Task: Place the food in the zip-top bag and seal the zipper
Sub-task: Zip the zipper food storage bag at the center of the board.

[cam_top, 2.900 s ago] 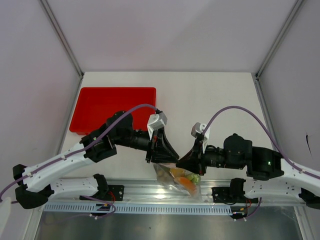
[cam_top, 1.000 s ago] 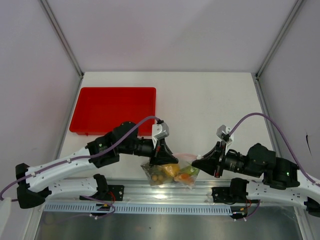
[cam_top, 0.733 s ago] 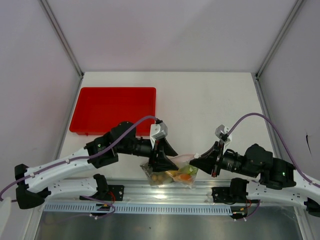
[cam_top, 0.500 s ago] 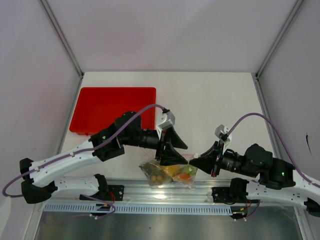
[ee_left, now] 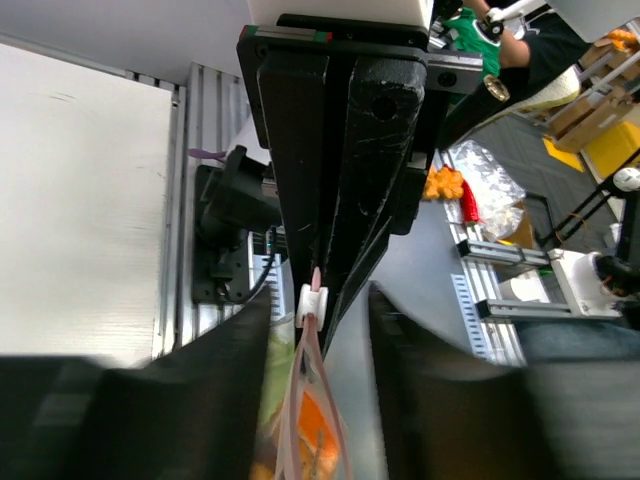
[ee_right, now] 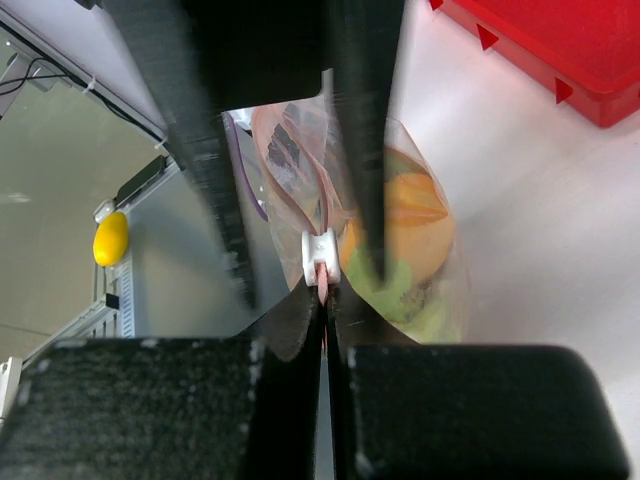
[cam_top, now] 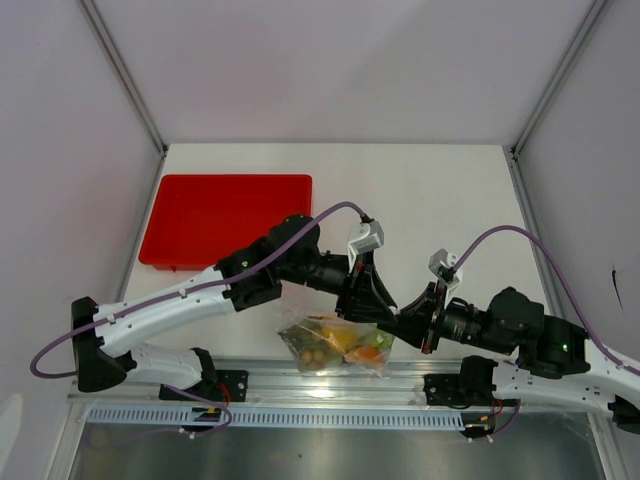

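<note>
The zip-top bag (cam_top: 335, 345) hangs in the air at the table's near edge with the food (cam_top: 348, 340) inside: orange, yellow and green pieces and tan berries. My right gripper (cam_top: 396, 325) is shut on the right end of the pink zipper (ee_right: 324, 283), just behind its white slider (ee_right: 320, 256). My left gripper (cam_top: 384, 312) is open, one finger on each side of the zipper strip (ee_left: 304, 404) near the slider (ee_left: 313, 300), with a gap on both sides. In the left wrist view the food (ee_left: 314, 439) shows orange under the strip. The left fingers (ee_right: 215, 180) hang over the bag (ee_right: 290, 145).
A red tray (cam_top: 225, 218) sits at the back left of the table (cam_top: 430, 200), its corner also in the right wrist view (ee_right: 560, 50). A metal rail (cam_top: 300, 385) with the arm bases runs along the near edge, right below the bag.
My left gripper has opened, let go of the bag's mouth and moved right along the zipper up to the right gripper. The right gripper is shut, as before, and has moved a little to the right and turned.
</note>
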